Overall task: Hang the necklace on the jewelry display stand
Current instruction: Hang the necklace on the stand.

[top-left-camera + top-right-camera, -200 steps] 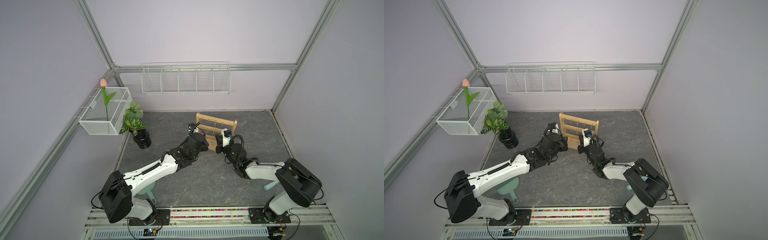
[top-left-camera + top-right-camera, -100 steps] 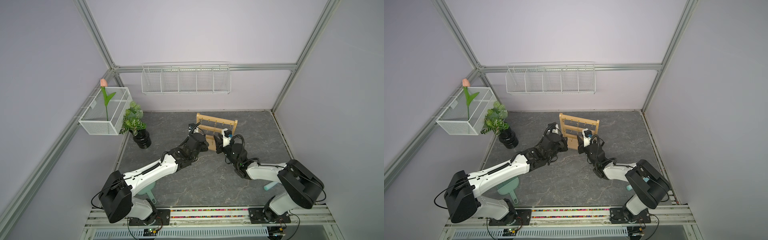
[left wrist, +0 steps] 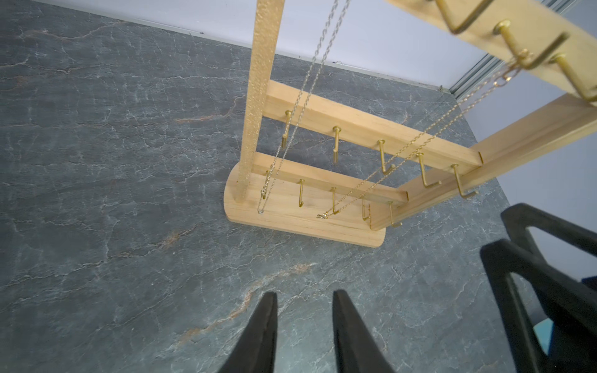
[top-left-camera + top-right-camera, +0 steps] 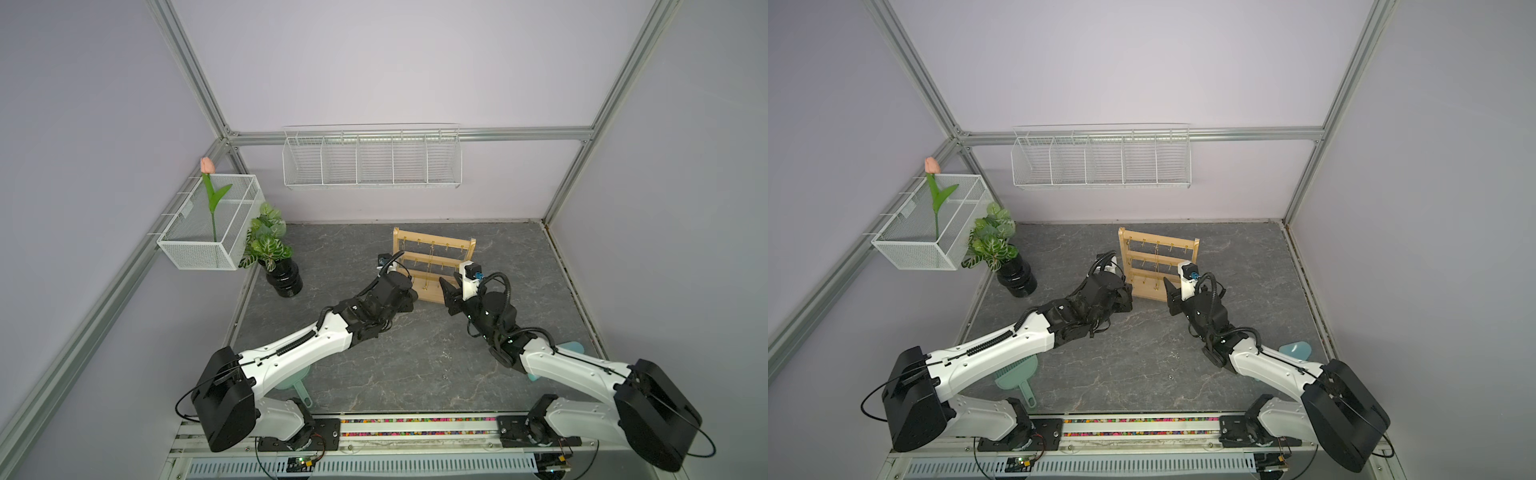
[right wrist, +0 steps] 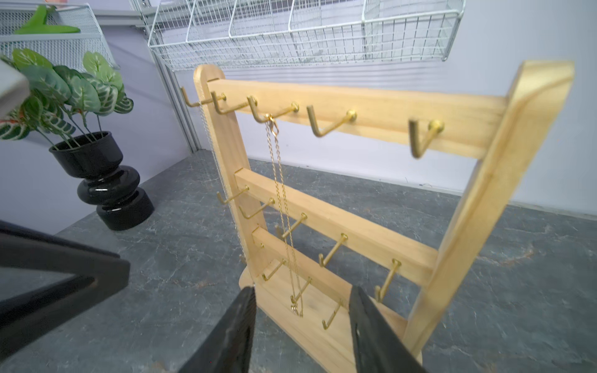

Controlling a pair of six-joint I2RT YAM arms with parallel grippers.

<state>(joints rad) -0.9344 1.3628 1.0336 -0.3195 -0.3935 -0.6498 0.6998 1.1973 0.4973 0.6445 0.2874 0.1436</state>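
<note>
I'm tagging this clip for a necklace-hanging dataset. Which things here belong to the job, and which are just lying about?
Job: jewelry display stand; gold necklace on its top-rail hook; left gripper, open; right gripper, open.
Lying about: potted plant; wall wire basket; side mesh basket with tulip; green dustpan; teal scoop.
</note>
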